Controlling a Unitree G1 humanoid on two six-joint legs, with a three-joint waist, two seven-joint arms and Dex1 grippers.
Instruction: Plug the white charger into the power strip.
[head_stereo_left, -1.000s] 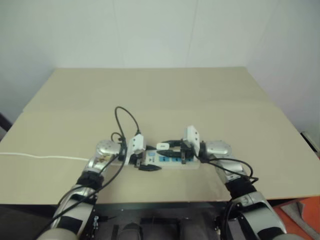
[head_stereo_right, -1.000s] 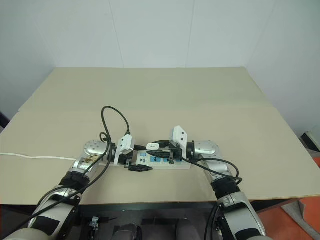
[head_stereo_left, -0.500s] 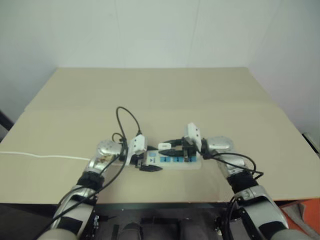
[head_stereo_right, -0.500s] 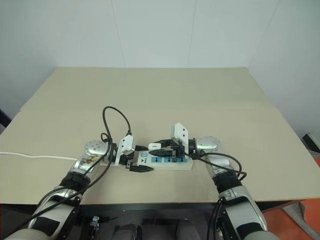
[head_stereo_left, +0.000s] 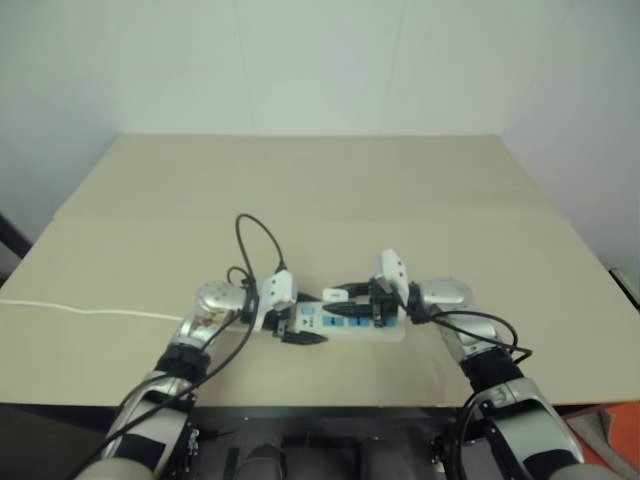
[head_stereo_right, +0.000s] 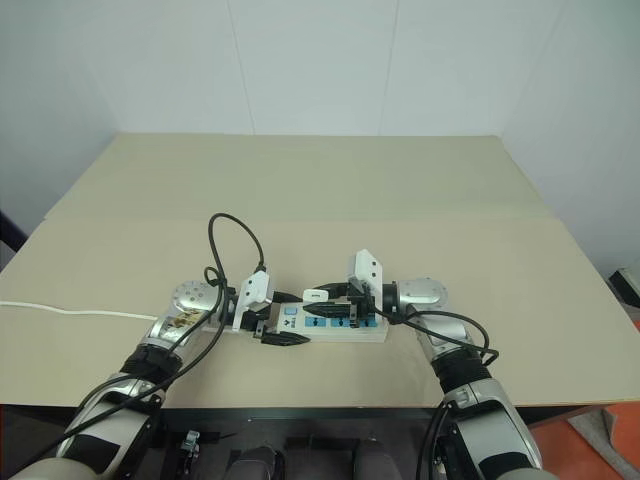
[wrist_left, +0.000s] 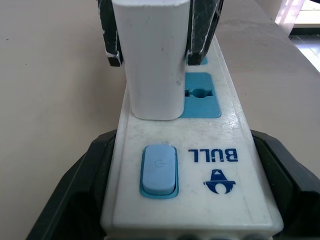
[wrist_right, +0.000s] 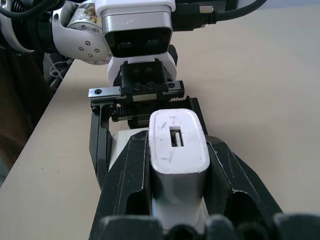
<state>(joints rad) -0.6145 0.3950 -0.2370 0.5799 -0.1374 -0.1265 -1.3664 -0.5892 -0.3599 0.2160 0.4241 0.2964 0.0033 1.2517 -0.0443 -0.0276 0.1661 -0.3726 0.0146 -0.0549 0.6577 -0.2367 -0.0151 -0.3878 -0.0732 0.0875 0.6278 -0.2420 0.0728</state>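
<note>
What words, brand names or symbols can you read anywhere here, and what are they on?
"BULL": blue letters on the power strip, beside its blue switch, above a small blue logo.
Faint power symbol on that switch.
Print on the strip in the head views: too small to read.
The white charger bears no print.

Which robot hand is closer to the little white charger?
Right. The right gripper is clamped on the white charger, over the power strip. The left gripper grips the strip's switch end, beside the charger.
</note>
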